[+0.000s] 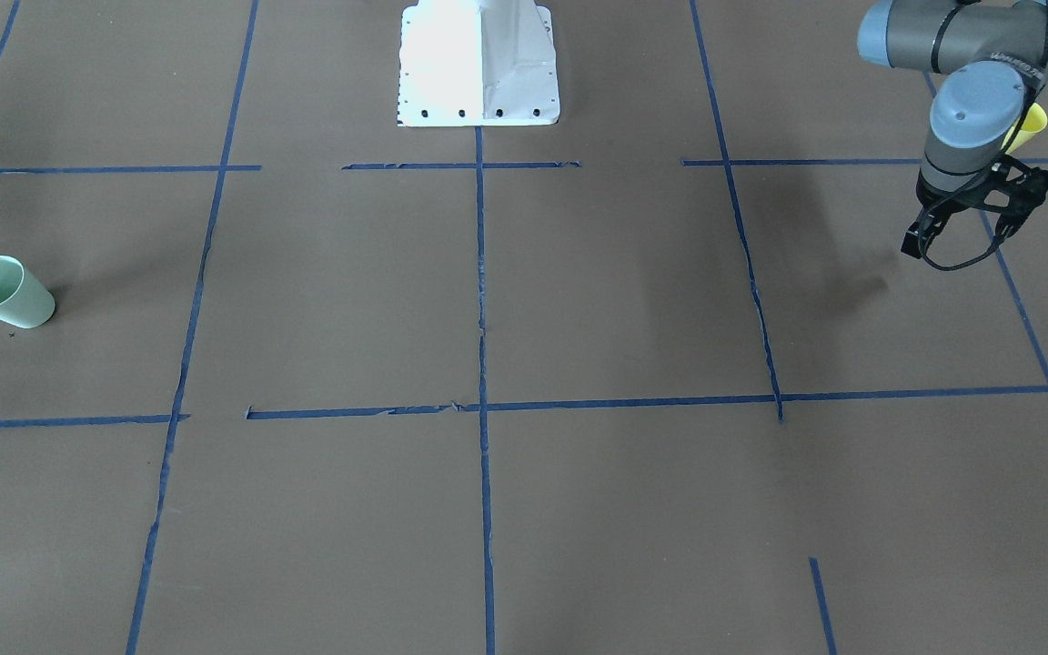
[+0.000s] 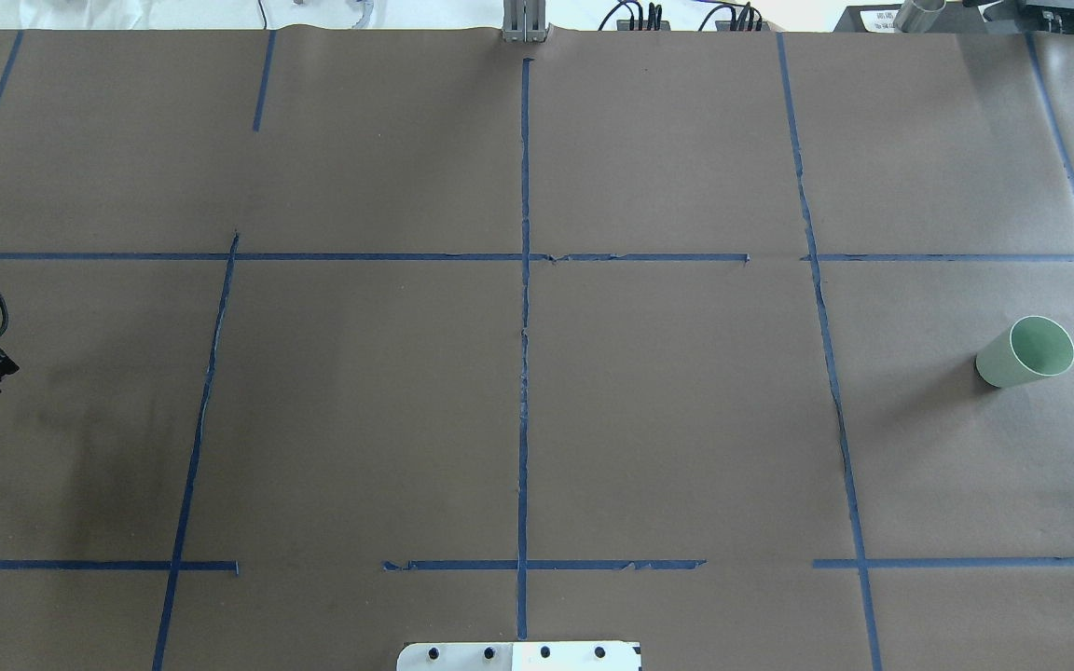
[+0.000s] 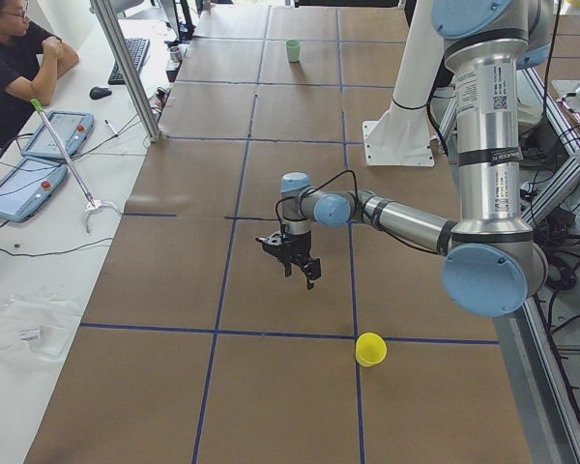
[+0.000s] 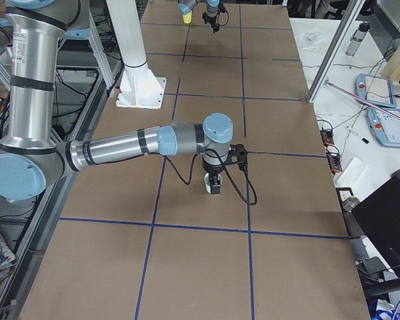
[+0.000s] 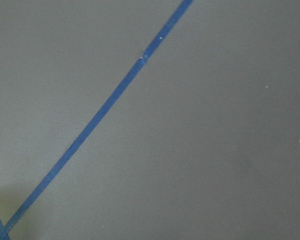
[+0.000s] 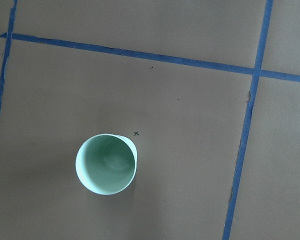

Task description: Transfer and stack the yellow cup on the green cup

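Front view: the yellow cup (image 1: 1031, 127) stands at the picture's right end. The left gripper (image 1: 961, 232) is near it, jaws wide and empty.
Overhead: the green cup (image 2: 1026, 352) sits by the right edge.
Right side view: the right gripper (image 4: 215, 181) is above it, and its jaws stand wide open.
The transfer looks unstarted.

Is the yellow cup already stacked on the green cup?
No, the yellow cup sits on the table near the left gripper, far from the green cup.
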Robot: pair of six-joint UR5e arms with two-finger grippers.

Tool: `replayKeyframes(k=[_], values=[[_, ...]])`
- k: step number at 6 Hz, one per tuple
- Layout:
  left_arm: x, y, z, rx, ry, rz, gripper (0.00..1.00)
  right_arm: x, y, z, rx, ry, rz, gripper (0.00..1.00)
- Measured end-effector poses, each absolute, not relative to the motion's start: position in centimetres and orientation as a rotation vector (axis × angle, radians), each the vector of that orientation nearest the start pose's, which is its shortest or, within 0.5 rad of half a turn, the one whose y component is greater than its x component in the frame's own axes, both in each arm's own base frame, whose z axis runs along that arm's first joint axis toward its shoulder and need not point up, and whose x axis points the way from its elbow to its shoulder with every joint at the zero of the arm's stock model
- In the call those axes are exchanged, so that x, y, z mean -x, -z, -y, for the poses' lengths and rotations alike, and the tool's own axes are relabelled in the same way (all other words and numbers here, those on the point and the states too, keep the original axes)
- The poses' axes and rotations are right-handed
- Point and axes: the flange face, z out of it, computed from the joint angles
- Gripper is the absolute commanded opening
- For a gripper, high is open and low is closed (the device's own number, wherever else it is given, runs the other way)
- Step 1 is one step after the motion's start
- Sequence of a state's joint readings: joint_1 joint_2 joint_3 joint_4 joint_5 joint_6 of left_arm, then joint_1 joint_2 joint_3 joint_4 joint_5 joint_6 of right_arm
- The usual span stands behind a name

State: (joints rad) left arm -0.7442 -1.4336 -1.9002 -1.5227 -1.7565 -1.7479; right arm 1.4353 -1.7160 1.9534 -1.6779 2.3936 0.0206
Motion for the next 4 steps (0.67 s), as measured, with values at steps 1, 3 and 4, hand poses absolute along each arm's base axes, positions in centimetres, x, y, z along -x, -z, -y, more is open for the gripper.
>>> replayKeyframes(k=[1, 3, 4], values=[[-24.7, -59.8, 37.4, 0.119, 1.045, -0.099, 1.00, -0.1, -54.3, 43.1, -0.064, 0.170, 0.831, 1.00], [-23.4, -61.4, 36.0, 0.084, 1.274, 0.130, 1.00, -0.2, -54.1, 42.4, -0.070, 0.181, 0.833, 1.00], [-23.3, -62.5, 34.7, 0.072, 1.357, 0.257, 1.00, -0.2, -54.1, 42.1, -0.069, 0.184, 0.832, 1.00]])
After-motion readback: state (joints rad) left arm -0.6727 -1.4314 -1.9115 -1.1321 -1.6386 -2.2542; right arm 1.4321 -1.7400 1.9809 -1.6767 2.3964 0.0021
